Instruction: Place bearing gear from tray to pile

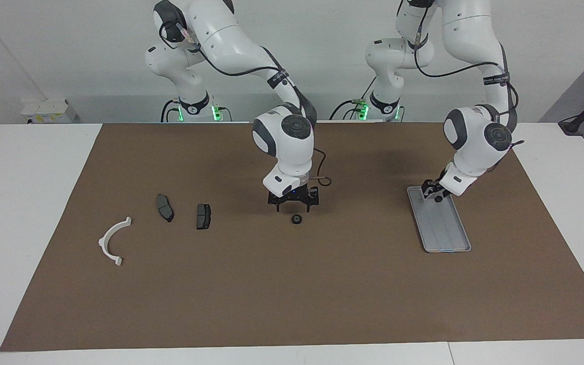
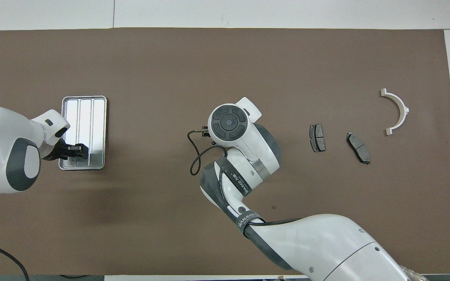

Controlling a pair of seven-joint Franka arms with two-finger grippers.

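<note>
Our right gripper (image 1: 293,204) hangs open, empty, just above the bearing gear (image 1: 296,219) – well short of the pile (image 1: 162,208); a careless regrasp could roll it. Left gripper (image 1: 431,194) over the tray (image 1: 449,238) – grip unclear.

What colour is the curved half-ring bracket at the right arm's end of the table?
White; the bracket shows best in the overhead view against the brown mat.

A white tabletop (image 1: 28,203) carries a brown mat (image 1: 292,294). On the mat lie a silver tray (image 1: 449,238), a small dark bearing gear (image 1: 297,219), two dark grey plates (image 1: 165,207) (image 1: 204,216), and a white half-ring bracket (image 1: 112,242).
</note>
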